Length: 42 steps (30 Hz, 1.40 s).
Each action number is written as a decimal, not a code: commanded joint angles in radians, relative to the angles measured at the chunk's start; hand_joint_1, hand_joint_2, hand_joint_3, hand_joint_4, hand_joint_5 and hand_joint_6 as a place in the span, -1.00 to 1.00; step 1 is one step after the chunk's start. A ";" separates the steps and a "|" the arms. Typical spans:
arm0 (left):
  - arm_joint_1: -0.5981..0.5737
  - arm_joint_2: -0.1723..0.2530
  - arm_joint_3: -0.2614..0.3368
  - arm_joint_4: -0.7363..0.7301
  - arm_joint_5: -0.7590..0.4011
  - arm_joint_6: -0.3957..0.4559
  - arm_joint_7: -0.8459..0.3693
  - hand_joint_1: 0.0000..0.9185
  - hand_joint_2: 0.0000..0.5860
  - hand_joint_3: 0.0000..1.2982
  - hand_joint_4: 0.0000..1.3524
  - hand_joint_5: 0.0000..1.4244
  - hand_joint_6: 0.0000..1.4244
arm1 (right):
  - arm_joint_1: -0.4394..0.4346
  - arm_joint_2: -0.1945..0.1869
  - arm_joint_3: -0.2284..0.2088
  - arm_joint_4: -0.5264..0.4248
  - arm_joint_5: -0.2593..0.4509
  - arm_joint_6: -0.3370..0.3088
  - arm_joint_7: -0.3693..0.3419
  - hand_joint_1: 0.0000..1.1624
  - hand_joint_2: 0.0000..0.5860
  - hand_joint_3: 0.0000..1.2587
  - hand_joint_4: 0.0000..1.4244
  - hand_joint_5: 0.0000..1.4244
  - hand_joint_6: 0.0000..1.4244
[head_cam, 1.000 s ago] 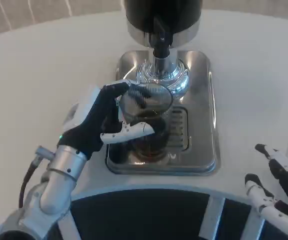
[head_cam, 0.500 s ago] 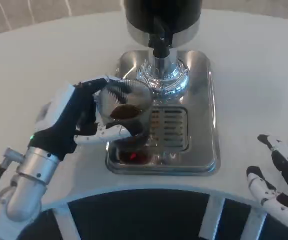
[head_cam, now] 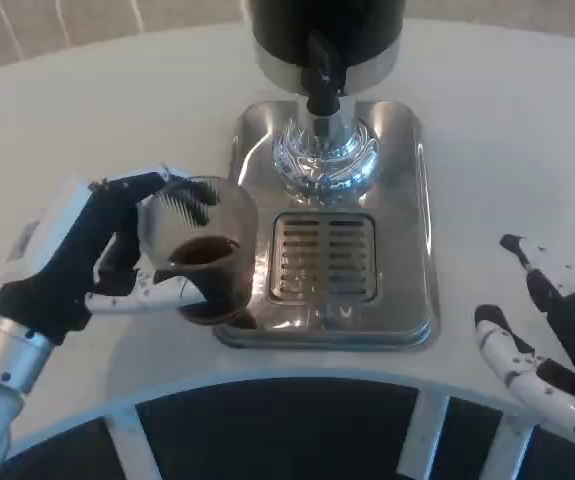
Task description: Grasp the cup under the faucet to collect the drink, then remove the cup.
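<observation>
Now the left hand (head_cam: 97, 255) grasps the clear cup (head_cam: 199, 262) around its side, upright so the dark drink (head_cam: 202, 250) filling its lower part stays level. The cup hangs at the drip tray's (head_cam: 417, 220) left edge, clear of the faucet (head_cam: 323, 70). The right hand (head_cam: 547, 350) waits, fingers spread, holding nothing.

white table (head_cam: 97, 110), steel drip tray (head_cam: 412, 200) w/ dispenser (head_cam: 325, 40)

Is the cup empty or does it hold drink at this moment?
Holds drink: dark liquid fills the lower part of the clear cup, gripped by the left hand.
</observation>
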 commanded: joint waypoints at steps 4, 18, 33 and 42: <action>0.089 0.035 0.052 -0.116 -0.088 -0.058 -0.070 0.25 -0.95 0.54 0.77 0.95 1.00 | -0.034 -0.026 0.017 -0.001 -0.013 -0.021 0.036 -0.69 0.75 -0.96 -1.00 -1.00 -1.00; 0.271 0.044 0.135 -0.354 -0.227 -0.028 -0.204 0.27 -0.99 0.54 0.77 0.93 1.00 | -0.102 -0.035 0.065 0.000 -0.042 -0.049 0.077 -0.66 0.74 -0.97 -1.00 -1.00 -1.00; 0.350 0.028 0.161 -0.427 -0.275 -0.054 -0.296 0.27 -1.00 0.54 0.79 0.93 1.00 | -0.068 -0.007 0.201 -0.043 -0.163 -0.180 0.165 -0.52 0.83 -0.99 -1.00 -1.00 -1.00; 0.389 0.015 0.156 -0.470 -0.292 -0.058 -0.330 0.27 -1.00 0.54 0.79 0.93 1.00 | -0.044 0.043 0.219 -0.048 -0.197 -0.236 0.207 -0.44 0.81 -0.99 -1.00 -1.00 -1.00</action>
